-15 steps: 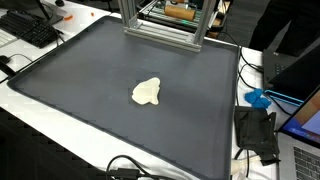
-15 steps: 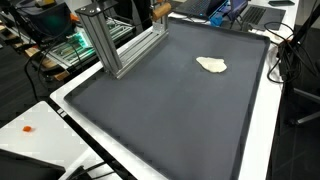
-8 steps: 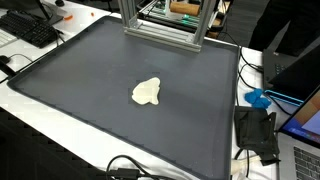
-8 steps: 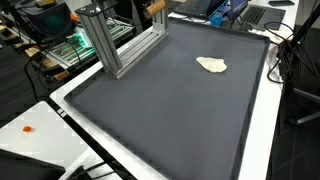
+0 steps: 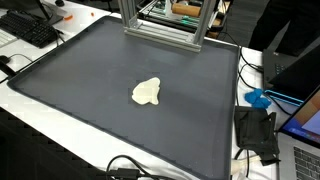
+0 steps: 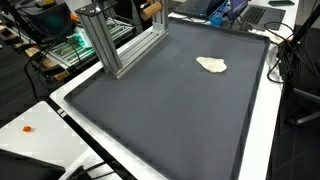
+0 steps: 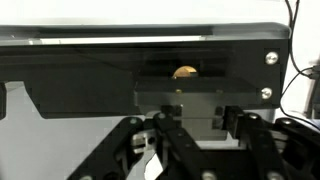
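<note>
A pale cream lump (image 5: 147,92) (image 6: 211,65) lies alone near the middle of a dark mat (image 5: 90,70) (image 6: 170,110). The arm does not show in either exterior view. In the wrist view my gripper (image 7: 203,120) comes in at the bottom, dark and blurred. Its fingers (image 7: 172,125) stand partly apart with a grey block between them. Close in front of it is a black panel (image 7: 150,70) with screws. A small orange-yellow thing (image 7: 184,72) sits in a slot of that panel. The lump is out of the wrist view.
An aluminium frame (image 5: 160,25) (image 6: 115,40) stands at the mat's far edge. A keyboard (image 5: 30,28) lies off one corner. Beside the mat are a blue object (image 5: 258,98), a black device (image 5: 257,135), a laptop (image 5: 305,140) and cables.
The lump and mat have not moved. A small tan shape behind the aluminium frame has shifted slightly sideways.
</note>
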You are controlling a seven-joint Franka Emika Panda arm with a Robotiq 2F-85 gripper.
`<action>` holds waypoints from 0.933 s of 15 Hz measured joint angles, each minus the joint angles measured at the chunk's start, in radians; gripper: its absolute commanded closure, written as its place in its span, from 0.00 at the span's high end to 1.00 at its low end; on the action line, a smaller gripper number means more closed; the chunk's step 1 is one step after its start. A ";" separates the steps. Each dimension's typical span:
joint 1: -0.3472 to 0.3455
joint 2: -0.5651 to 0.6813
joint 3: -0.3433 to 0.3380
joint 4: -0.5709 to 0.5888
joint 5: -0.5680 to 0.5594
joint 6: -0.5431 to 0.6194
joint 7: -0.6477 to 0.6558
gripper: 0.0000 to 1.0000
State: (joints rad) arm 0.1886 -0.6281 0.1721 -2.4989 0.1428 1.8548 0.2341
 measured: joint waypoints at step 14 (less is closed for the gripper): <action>0.000 -0.017 0.030 -0.040 -0.010 0.018 -0.015 0.73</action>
State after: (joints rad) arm 0.1883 -0.6453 0.2019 -2.5389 0.1327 1.8726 0.2188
